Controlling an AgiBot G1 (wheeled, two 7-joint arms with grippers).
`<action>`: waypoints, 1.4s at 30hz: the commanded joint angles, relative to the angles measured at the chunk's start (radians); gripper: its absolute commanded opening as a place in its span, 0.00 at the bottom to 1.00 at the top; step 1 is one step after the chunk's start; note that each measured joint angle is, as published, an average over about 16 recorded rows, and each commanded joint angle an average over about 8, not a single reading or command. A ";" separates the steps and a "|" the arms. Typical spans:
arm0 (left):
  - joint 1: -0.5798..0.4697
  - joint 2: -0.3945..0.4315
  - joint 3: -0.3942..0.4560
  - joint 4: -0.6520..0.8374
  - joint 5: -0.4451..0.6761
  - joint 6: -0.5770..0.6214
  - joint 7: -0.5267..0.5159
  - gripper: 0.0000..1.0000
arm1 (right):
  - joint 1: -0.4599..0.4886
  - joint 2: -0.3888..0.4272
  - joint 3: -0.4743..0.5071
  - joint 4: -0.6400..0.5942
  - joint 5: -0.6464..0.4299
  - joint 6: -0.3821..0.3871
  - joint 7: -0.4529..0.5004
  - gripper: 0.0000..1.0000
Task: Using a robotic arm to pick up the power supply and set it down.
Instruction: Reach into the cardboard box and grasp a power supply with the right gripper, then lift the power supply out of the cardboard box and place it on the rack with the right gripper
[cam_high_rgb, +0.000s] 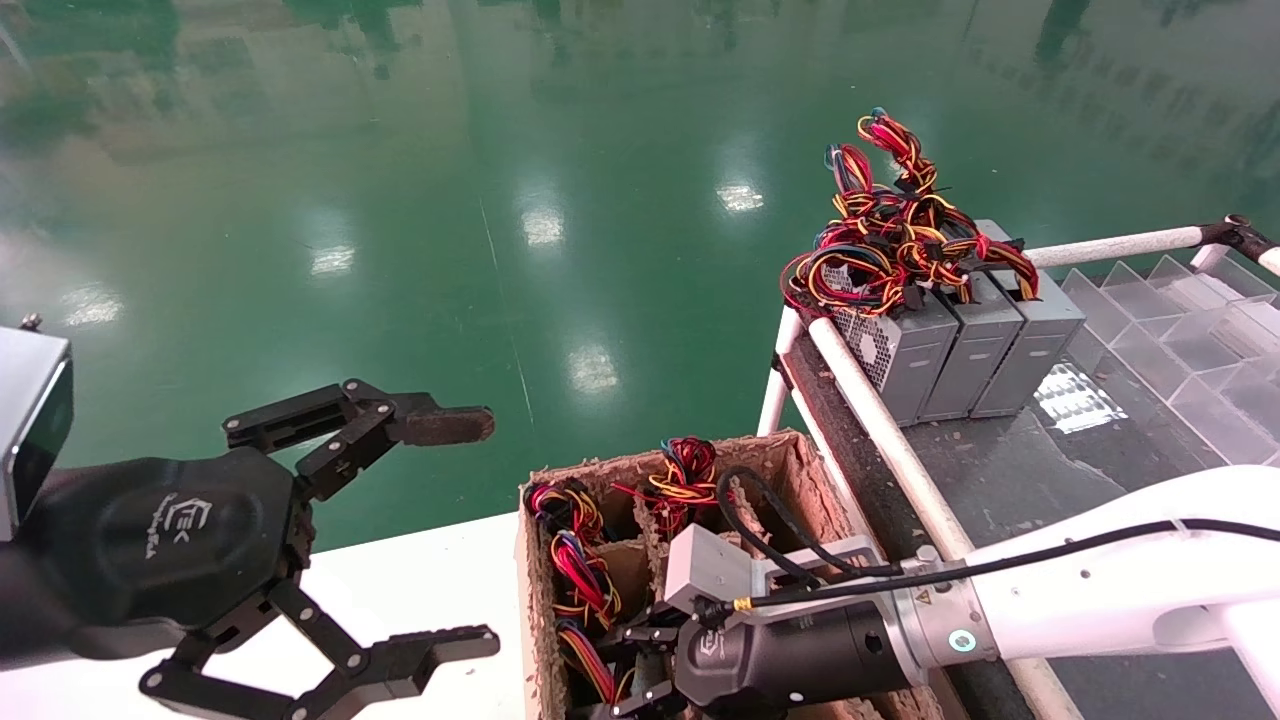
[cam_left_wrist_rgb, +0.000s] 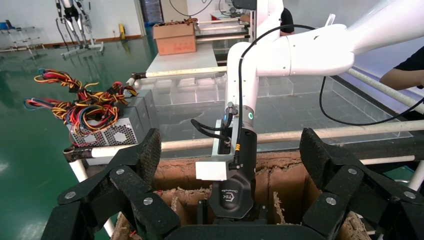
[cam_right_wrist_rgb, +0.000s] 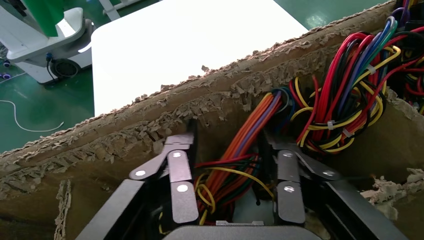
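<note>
The robotic arm (cam_high_rgb: 1100, 590), white with a black wrist, reaches down into a cardboard box (cam_high_rgb: 770, 452). Its gripper, my right gripper (cam_right_wrist_rgb: 227, 150), is inside one cell of the box. Its fingers (cam_right_wrist_rgb: 180, 175) stand parallel on either side of the power supply (cam_right_wrist_rgb: 245, 212), closing on it. Only a strip of the supply's grey metal shows under its orange, red and yellow wires (cam_right_wrist_rgb: 240, 145). In the head view the gripper (cam_high_rgb: 640, 685) hides the supply's body. My left gripper (cam_high_rgb: 490, 530) hangs wide open over the white table (cam_high_rgb: 420, 570), holding nothing.
Three more grey supplies (cam_high_rgb: 960, 350) with tangled wires stand on the rack behind a white pipe rail (cam_high_rgb: 880, 420). Other cells of the box hold wire bundles (cam_high_rgb: 680, 480). Clear plastic dividers (cam_high_rgb: 1180, 330) lie at the right. A person's arm (cam_left_wrist_rgb: 407, 70) shows beyond the rack.
</note>
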 joint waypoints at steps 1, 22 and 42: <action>0.000 0.000 0.000 0.000 0.000 0.000 0.000 1.00 | 0.002 -0.002 0.000 -0.007 0.000 -0.002 -0.005 0.00; 0.000 0.000 0.001 0.000 -0.001 0.000 0.001 1.00 | -0.020 0.025 0.014 0.031 0.024 0.001 0.006 0.00; 0.000 -0.001 0.002 0.000 -0.001 -0.001 0.001 1.00 | -0.060 0.191 0.178 0.180 0.265 -0.026 0.005 0.00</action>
